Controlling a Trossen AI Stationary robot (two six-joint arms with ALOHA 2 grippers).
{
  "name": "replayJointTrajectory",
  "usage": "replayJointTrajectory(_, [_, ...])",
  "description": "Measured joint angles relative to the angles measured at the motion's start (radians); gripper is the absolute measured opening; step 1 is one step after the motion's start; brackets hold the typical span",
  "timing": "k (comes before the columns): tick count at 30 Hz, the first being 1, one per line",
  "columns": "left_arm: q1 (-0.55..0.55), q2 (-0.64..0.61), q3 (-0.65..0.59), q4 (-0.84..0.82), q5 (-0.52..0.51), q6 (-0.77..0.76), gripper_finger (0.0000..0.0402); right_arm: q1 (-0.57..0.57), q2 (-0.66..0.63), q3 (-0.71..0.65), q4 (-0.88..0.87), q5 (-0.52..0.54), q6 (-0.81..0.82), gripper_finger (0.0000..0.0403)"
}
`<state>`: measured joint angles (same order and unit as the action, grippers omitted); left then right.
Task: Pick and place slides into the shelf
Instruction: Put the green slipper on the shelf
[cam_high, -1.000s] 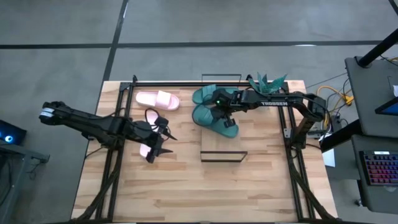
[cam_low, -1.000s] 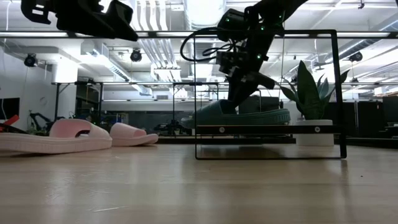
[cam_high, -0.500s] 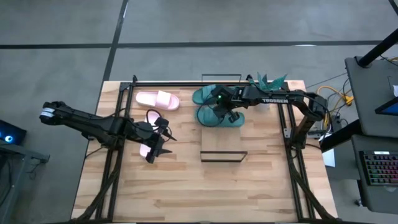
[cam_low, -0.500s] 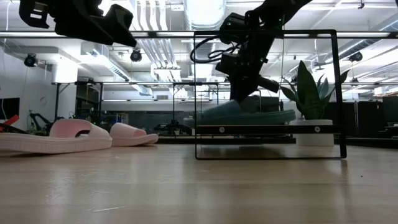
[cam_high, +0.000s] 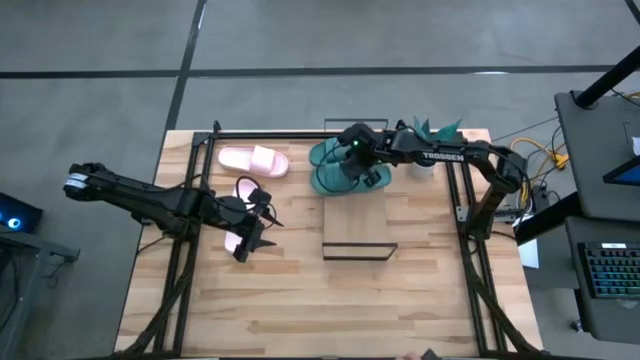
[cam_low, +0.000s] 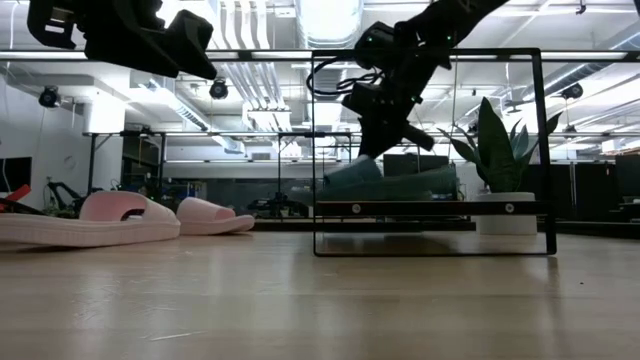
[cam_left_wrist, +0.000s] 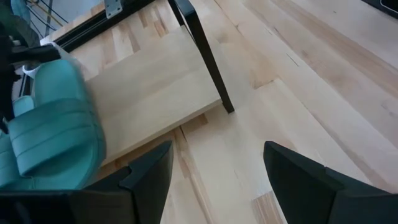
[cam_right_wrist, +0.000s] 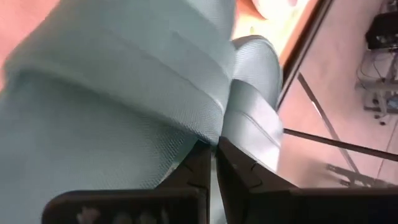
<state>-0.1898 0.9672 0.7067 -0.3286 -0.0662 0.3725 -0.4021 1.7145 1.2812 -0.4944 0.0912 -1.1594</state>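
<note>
Your two arms are dark, slim, jointed machines.

Look at the right arm (cam_high: 440, 155): it is black, with white "TROSSEN" lettering along its forearm and a small green light near the wrist. Your left arm (cam_high: 150, 198) is the same black, capped at its far end with a pale grey-white piece, and a looped black cable stands off near its wrist. Your left gripper (cam_left_wrist: 217, 177) shows two broad, matte black fingers (cam_left_wrist: 305, 180) with angular edges.
</note>
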Motion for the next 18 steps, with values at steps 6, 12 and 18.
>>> replayJointTrajectory(6, [0.000,0.000,0.000,0.000,0.000,0.000,0.0235,-0.029,0.000,-0.002,0.001,-0.071,0.034,0.0009])
replayJointTrajectory(12, [0.000,0.000,0.000,0.003,0.000,0.000,0.0235,-0.028,0.000,-0.021,0.000,-0.084,0.083,0.0009])
replayJointTrajectory(18, [0.000,0.000,0.000,0.004,0.000,0.000,0.0235,-0.029,0.000,-0.044,0.009,-0.098,0.083,0.0009])
